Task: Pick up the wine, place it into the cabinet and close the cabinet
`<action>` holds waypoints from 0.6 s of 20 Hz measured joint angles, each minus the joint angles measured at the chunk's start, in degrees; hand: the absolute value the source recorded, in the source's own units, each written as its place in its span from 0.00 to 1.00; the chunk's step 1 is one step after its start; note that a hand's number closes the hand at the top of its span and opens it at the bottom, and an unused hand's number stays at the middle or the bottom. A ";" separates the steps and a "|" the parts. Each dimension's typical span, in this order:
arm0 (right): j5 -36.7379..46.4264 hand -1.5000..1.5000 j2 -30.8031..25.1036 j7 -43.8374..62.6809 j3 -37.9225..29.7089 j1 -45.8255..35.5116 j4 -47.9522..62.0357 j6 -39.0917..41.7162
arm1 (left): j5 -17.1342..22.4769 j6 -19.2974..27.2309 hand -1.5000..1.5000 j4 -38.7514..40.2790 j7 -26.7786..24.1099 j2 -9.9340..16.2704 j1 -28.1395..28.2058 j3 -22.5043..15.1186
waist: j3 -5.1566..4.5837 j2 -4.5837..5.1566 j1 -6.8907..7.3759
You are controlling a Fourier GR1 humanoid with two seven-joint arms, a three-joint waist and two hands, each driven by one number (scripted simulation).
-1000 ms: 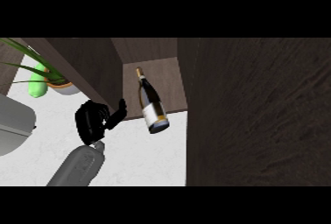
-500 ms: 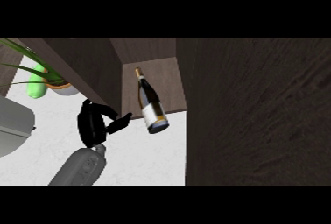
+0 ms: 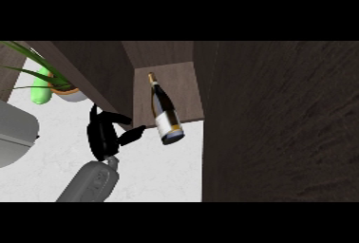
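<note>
The wine bottle [image 3: 165, 114] is dark with a white label and a gold neck. It lies on the cabinet's wooden shelf [image 3: 188, 90], neck pointing inward, its base sticking out over the shelf's front edge. My left hand [image 3: 104, 136] is just left of the bottle's base, open and holding nothing. Its upper fingers lie against the edge of the left cabinet door [image 3: 91, 66], and one finger [image 3: 135, 131] points at the bottle without touching it. My right hand does not show.
A broad dark wood panel [image 3: 280, 118] fills the right half of the view. A potted plant [image 3: 51, 85] stands at the upper left, a grey rounded appliance [image 3: 14, 135] at the left edge. White counter [image 3: 161, 175] lies below the shelf.
My left hand has shifted a little to the right. Its fingers have turned from pointing up toward the left door's edge. The bottle has not moved.
</note>
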 measured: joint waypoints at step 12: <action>-0.34 0.00 0.37 0.40 -0.25 0.06 0.01 -0.56 | 6.37 -0.71 0.00 -1.21 -0.40 -3.19 -0.71 1.10 | -0.91 0.36 1.90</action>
